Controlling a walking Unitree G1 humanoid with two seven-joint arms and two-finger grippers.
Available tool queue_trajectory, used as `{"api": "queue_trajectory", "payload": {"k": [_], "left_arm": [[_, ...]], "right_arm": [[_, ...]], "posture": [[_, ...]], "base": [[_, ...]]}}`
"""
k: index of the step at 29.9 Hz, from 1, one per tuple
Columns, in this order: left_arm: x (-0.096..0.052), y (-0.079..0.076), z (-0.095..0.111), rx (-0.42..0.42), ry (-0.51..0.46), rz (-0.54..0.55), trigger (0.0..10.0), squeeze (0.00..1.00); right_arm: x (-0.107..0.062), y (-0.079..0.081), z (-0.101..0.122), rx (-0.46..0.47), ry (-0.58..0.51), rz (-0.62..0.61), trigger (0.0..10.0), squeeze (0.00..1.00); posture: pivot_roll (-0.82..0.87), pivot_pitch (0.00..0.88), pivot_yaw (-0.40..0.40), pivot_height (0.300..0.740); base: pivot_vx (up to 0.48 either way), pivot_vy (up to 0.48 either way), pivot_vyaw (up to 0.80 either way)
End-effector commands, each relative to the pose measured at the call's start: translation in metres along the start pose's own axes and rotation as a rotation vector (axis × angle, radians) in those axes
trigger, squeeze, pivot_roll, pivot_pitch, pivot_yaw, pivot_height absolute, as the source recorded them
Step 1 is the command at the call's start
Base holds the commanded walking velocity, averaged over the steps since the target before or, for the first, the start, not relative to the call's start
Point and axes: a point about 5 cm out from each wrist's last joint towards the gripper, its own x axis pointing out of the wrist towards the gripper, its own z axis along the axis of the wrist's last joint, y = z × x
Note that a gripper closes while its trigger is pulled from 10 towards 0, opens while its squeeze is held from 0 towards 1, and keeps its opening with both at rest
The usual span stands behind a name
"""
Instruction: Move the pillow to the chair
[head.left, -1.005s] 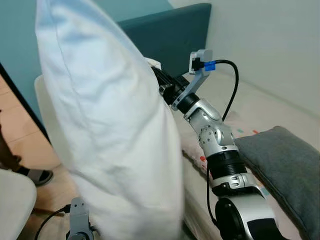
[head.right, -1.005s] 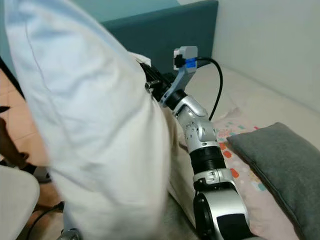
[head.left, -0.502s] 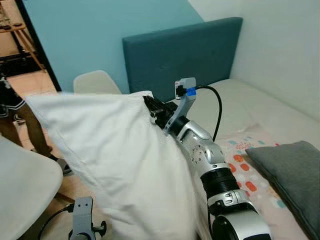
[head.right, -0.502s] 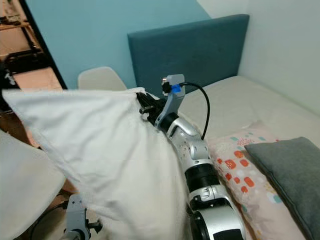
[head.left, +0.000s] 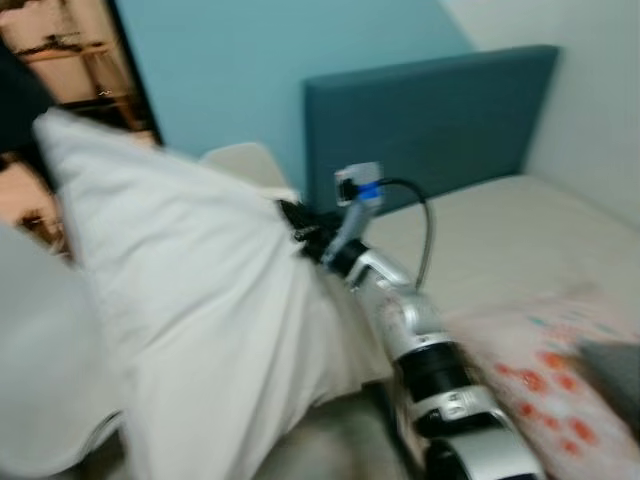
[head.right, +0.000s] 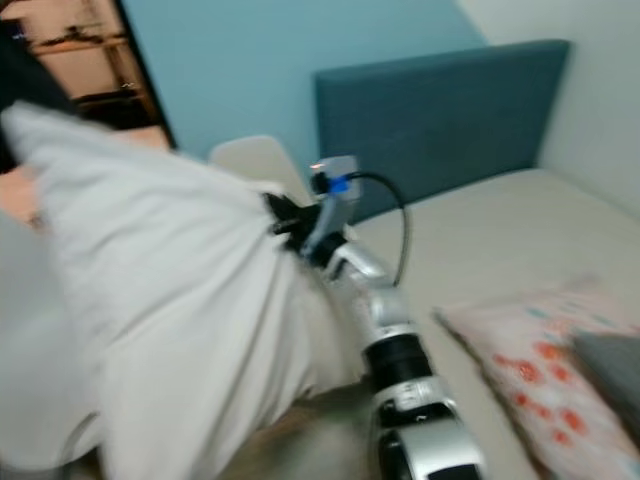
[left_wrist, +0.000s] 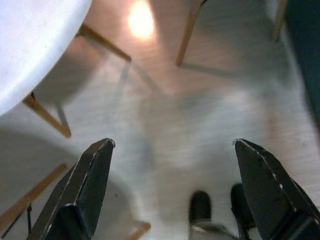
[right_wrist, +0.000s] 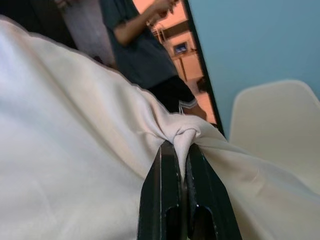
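Right gripper (right_wrist: 181, 165) clamped on pillow (head.left: 190, 300) corner, pillow hanging left of bed (head.left: 520, 220). View panned left since earlier; white chair (head.right: 258, 163) beyond pillow. Left gripper (left_wrist: 172, 185) wide, empty.

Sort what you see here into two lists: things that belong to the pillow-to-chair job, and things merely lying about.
Belonging to the job:
white pillow, pinched in the right end effector
pale chair

Merely about:
patterned pillow on the bed
teal headboard
a person in the doorway
left end effector, open above the floor
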Motion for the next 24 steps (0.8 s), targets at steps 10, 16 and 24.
{"api": "queue_trajectory", "payload": {"k": [10, 16, 24], "left_arm": [[-0.002, 0.008, -0.005, 0.026, 0.014, 0.004, 10.0, 0.0], [-0.002, 0.004, -0.005, 0.032, 0.01, -0.015, 10.0, 0.0], [-0.001, 0.003, -0.004, 0.041, 0.009, -0.029, 10.0, 0.0]], "right_arm": [[0.01, 0.005, 0.021, -0.015, -0.076, -0.055, 10.0, 0.0], [0.006, -0.01, 0.024, -0.033, -0.062, -0.164, 10.0, 0.0], [0.005, -0.017, 0.03, -0.049, -0.077, -0.219, 10.0, 0.0]], "posture": [[-0.11, 0.0, 0.011, 0.74], [-0.11, 0.0, 0.012, 0.74], [-0.11, 0.0, 0.012, 0.74]], "base": [[0.353, 0.0, 0.16], [0.351, 0.0, -0.61], [0.353, 0.0, -0.73]]}}
